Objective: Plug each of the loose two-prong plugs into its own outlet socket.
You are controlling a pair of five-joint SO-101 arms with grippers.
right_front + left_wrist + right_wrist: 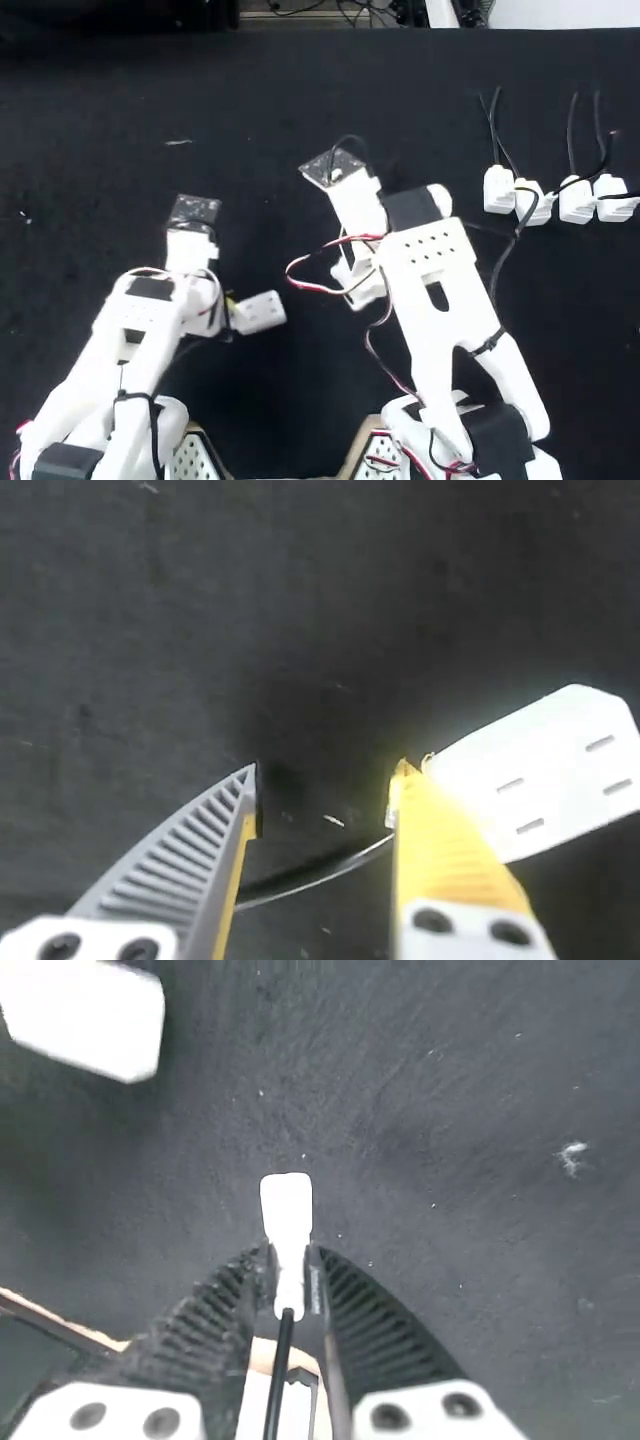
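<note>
A white outlet block (258,312) with slotted sockets lies on the black mat between the two arms. My left gripper (326,775) is open low over the mat, and its yellow finger (440,840) is right beside the outlet block (545,775). A black cable (310,875) runs between its fingers. My right gripper (290,1260) is shut on a white two-prong plug (287,1225), whose black cord trails back between the fingers. The outlet block (85,1015) lies some way beyond the plug's tip. In the high view the right gripper (362,288) is just right of the block.
Several more white plugs (555,197) with black cords lie in a row at the back right of the mat. Red and white arm wires (310,275) loop between the arms. Arm bases sit at the near edge.
</note>
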